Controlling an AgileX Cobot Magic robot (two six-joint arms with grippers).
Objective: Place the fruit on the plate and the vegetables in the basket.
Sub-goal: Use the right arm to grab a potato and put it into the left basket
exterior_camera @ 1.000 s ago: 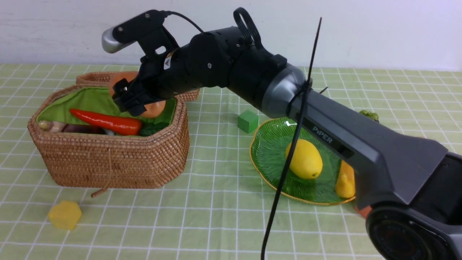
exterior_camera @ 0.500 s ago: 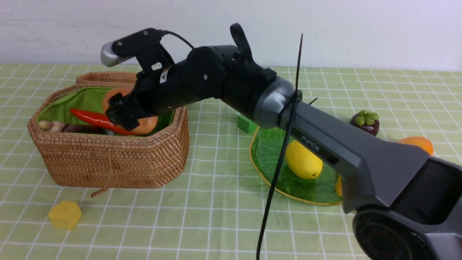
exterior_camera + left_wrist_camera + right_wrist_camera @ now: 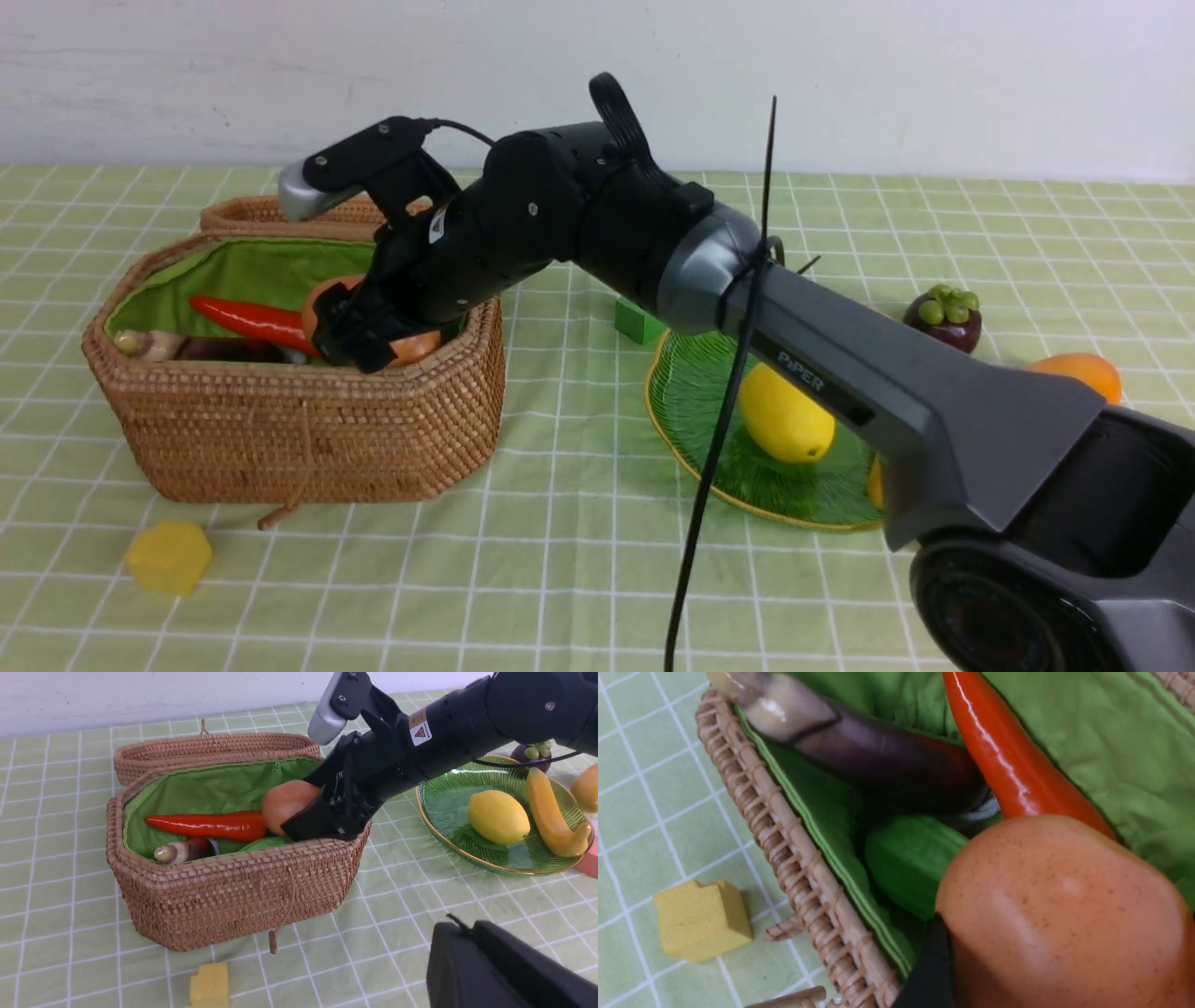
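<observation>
Right gripper (image 3: 364, 331) at left centre of front view, holding potato (image 3: 285, 802) low inside basket (image 3: 308, 439), left gripper (image 3: 455, 938) closed

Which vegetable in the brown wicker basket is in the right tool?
The round brownish-orange speckled potato, gripped by the right tool; the long red pepper, purple eggplant and green gourd lie loose beside it.
</observation>
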